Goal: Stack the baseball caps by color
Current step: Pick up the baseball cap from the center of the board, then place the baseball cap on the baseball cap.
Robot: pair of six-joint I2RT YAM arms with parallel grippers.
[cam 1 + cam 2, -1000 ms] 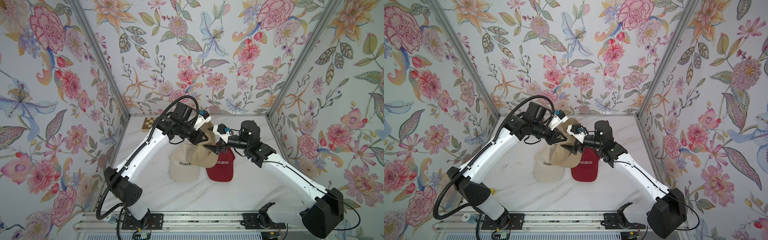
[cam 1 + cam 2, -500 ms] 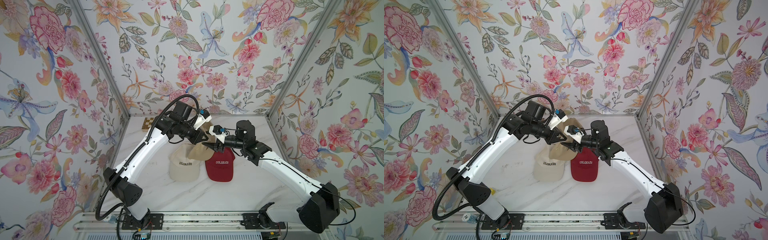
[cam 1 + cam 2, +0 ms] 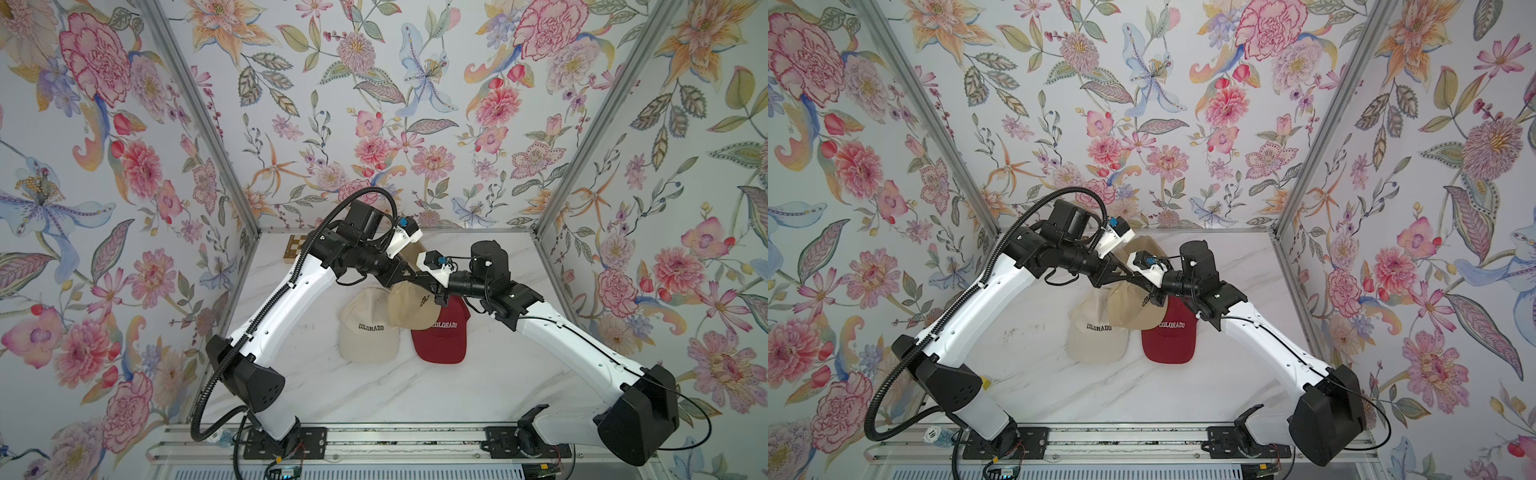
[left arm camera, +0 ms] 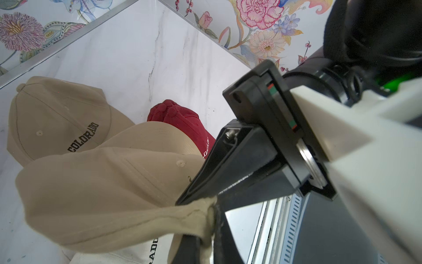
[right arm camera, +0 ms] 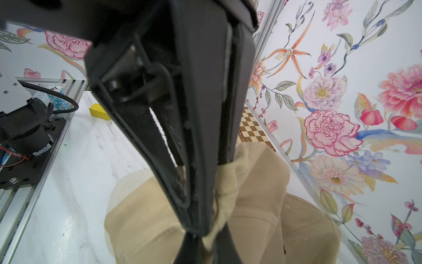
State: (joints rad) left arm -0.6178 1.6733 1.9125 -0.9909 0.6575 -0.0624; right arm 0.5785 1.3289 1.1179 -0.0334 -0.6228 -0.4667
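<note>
Both sets of fingers point(image 4: 205, 182) tight on one tan cap point(image 4: 102, 194)

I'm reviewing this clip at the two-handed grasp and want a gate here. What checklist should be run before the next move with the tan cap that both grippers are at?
1. Left gripper shut on the held tan cap: ok, fabric is pinched at its tips.
2. Right gripper shut on the same cap: ok, fabric is bunched between its fingers.
3. Held cap clear of the cream cap and red cap below: cannot tell; it overlaps both in both top views.
4. Second tan cap visible as a target: ok, it lies on the table toward the back wall.
5. Chessboard out of the way: ok, it is in the back corner, away from the held cap.
</note>
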